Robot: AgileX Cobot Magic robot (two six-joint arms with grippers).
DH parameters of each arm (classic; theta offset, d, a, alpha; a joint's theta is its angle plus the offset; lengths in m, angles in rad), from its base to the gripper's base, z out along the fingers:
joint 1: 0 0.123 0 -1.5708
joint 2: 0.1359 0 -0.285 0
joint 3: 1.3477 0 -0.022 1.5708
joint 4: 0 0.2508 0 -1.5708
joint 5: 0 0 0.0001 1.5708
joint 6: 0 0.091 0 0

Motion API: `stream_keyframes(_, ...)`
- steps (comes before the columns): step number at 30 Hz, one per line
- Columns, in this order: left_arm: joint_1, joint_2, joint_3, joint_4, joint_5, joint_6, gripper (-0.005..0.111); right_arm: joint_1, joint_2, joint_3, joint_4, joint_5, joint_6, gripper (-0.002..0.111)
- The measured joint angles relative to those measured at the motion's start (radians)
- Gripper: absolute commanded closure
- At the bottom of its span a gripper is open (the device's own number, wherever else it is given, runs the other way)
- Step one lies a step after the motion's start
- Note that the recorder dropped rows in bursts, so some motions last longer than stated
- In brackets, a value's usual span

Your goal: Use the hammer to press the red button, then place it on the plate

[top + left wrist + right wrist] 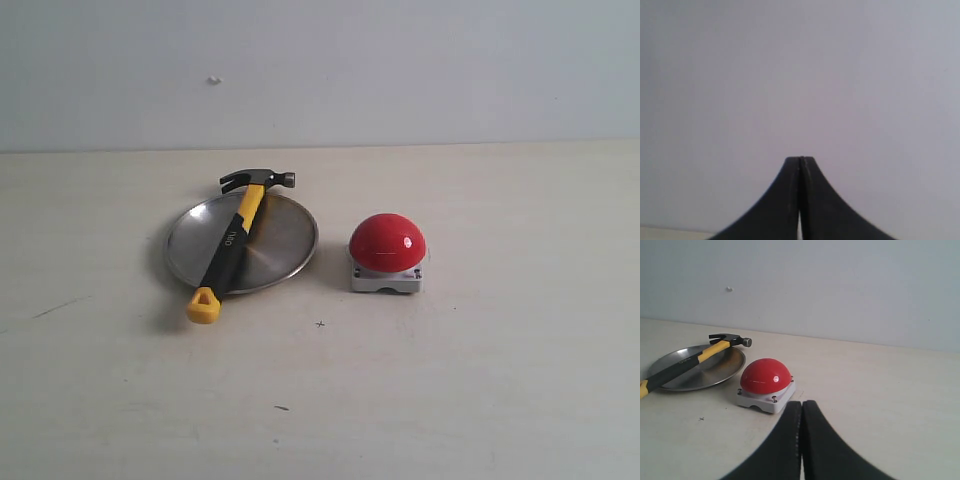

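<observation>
Hammer (236,240) lies across plate (283,240); red button (387,242) beside.

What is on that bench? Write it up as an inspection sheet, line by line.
Surface: pale table, a few small dark marks.
Job's things: hammer lies across the plate, head past the far rim, yellow loop past the near rim; red button stands right of the plate, apart from it.
Clutter: nothing seen.
Grippers: left gripper fingers shut, empty, facing the wall; right gripper fingers shut, empty, facing the red button.
Cables: nothing seen.
Surroundings: plain pale wall behind the table.
</observation>
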Motion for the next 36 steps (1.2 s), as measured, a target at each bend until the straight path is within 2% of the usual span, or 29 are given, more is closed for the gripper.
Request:
stream_keyframes(3, 0.000, -0.025, 0.032, -0.158, 0.000, 0.149, 0.107, 0.000, 0.000, 0.000, 0.000, 0.000, 0.000, 0.108)
stream_keyframes(7, 0.000, -0.044, 0.052, -0.223, 0.015, 0.216, 0.107, 0.000, 0.000, 0.000, 0.000, 0.000, 0.000, 0.108)
stream_keyframes(19, 0.000, -0.046, 0.053, -0.240, 0.307, 0.252, 0.107, 0.000, 0.000, 0.000, 0.000, 0.000, 0.000, 0.108)
stream_keyframes(36, 0.000, -0.134, 0.053, -0.231, 0.573, 0.411, 0.107, 0.000, 0.000, 0.000, 0.002, 0.000, 0.000, 0.108)
